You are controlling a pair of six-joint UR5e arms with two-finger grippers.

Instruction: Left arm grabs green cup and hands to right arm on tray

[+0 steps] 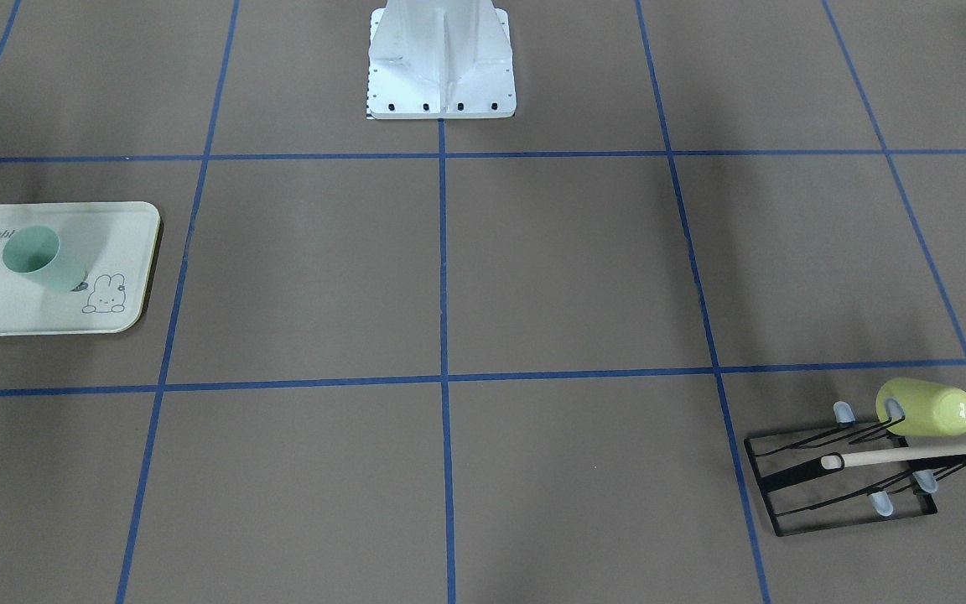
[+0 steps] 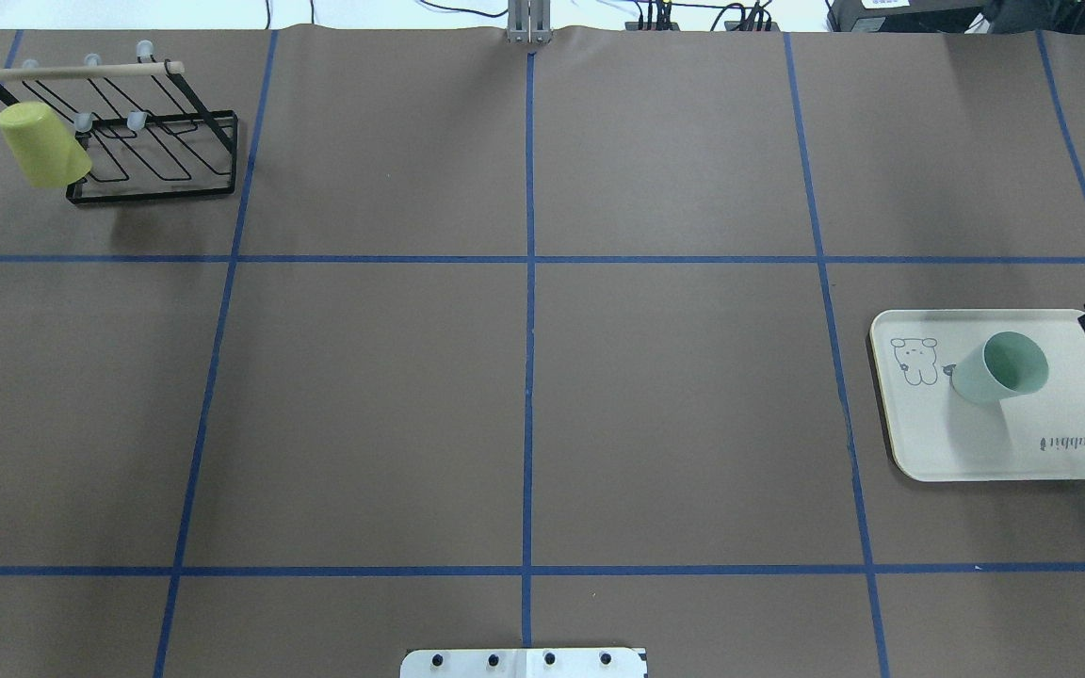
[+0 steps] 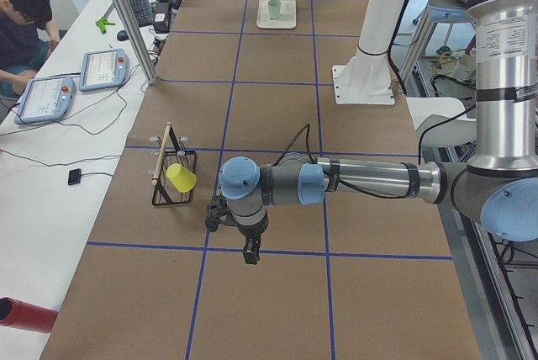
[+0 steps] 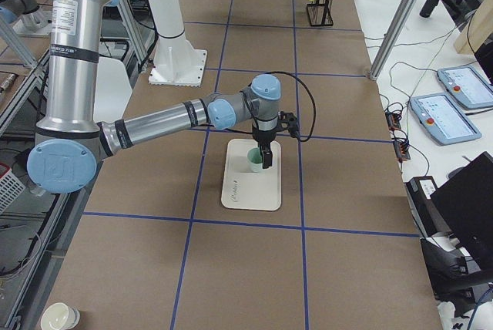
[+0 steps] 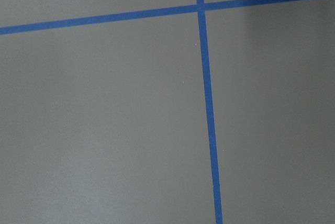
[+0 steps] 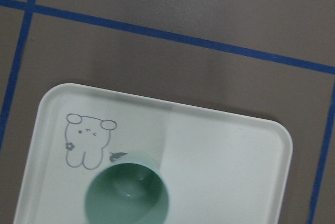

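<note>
Right end effector (image 4: 266, 160), grip unreadable, hangs near green cup (image 4: 253, 162) upright on tray (image 4: 248, 191); rack (image 1: 785, 480) well apart.

**A:** How is the light falling on the tray (image 2: 957, 452)?

**B:** Softly and evenly, from above. The tray is casting only a thin dark rim of shadow on its side facing the middle of the table (image 2: 674, 405). Broad, faint shadows are lying on the brown surface beside it.

**A:** Any glare?

**B:** Far across from the tray, the yellow-green tumbler (image 1: 927, 409) is carrying a small white glint.

**A:** And up close?

**B:** In the right wrist view, a dim band is covering the tray's half with the bunny drawing (image 6: 86, 143), while the other half is glowing brighter. The green cup (image 6: 127, 195) is looking slightly soft there.
</note>
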